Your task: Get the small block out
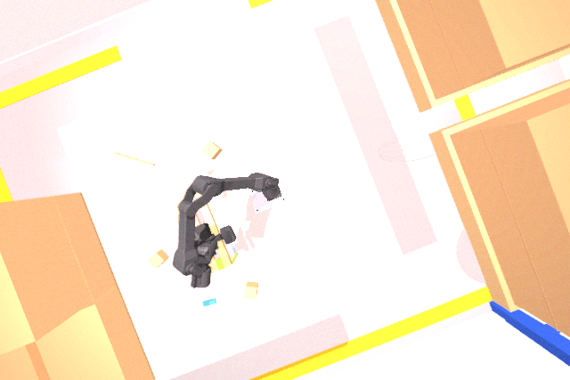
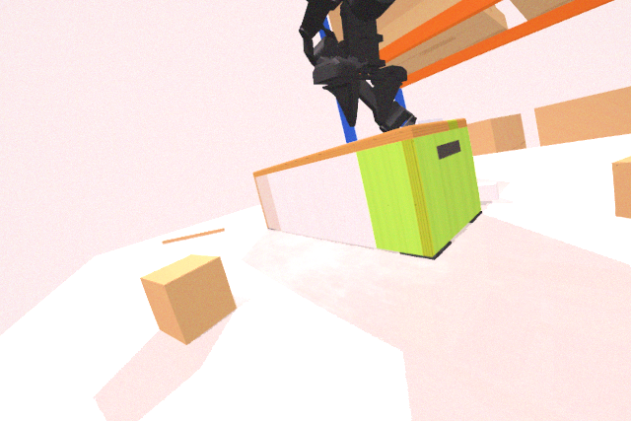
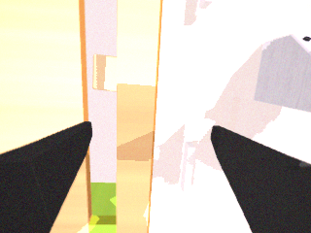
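The box (image 1: 219,263) (image 2: 451,192) (image 3: 136,44) stands upright on the table, with a green end, a pale front panel and wooden top edges. In the wrist view its long opening runs from top to bottom, left of centre, with green at the lower end. A small tan piece (image 3: 103,72) shows in this opening; whether it is the block or a fixed part I cannot tell. My gripper (image 2: 373,112) (image 3: 153,129) is open and empty above the box, pointing down, its fingertips apart across the opening and the right side. In the top view the arm hides much of the box.
Tan cubes (image 1: 212,149) (image 1: 158,258) (image 1: 251,289) stand around the box. A thin stick (image 1: 134,158) (image 2: 193,236) lies beyond one end, and a cyan piece (image 1: 209,302) lies beyond the other. The arm's base (image 1: 272,190) is beside the box. Large cartons stand farther out.
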{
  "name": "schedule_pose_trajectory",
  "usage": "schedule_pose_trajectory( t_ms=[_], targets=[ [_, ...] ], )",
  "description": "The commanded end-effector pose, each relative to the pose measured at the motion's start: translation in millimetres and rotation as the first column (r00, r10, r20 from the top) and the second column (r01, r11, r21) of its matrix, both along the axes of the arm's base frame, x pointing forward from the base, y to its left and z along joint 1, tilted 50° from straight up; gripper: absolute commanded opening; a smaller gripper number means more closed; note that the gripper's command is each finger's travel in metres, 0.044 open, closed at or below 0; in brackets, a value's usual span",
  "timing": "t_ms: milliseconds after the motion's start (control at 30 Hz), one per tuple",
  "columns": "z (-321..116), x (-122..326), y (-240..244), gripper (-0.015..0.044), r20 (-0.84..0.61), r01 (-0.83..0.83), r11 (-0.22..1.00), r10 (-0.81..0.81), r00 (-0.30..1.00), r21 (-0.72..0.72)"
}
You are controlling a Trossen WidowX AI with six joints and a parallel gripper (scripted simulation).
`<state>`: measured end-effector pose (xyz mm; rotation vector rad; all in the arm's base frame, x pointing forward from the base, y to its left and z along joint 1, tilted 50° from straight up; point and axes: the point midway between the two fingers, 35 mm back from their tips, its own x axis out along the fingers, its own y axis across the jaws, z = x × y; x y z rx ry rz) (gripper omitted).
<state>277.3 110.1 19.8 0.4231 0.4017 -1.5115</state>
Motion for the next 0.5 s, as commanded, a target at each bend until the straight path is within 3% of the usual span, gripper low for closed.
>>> schedule_pose_trajectory(
  t_ms=[0, 467],
  targets=[
    [-2, 0, -2, 0.0400, 0.011, -0.001, 1.000, 0.001, 1.000, -0.013],
    [-17, 0, -18, 0.0400, 0.011, -0.002, 1.000, 0.002, 1.000, -0.012]
  ],
)
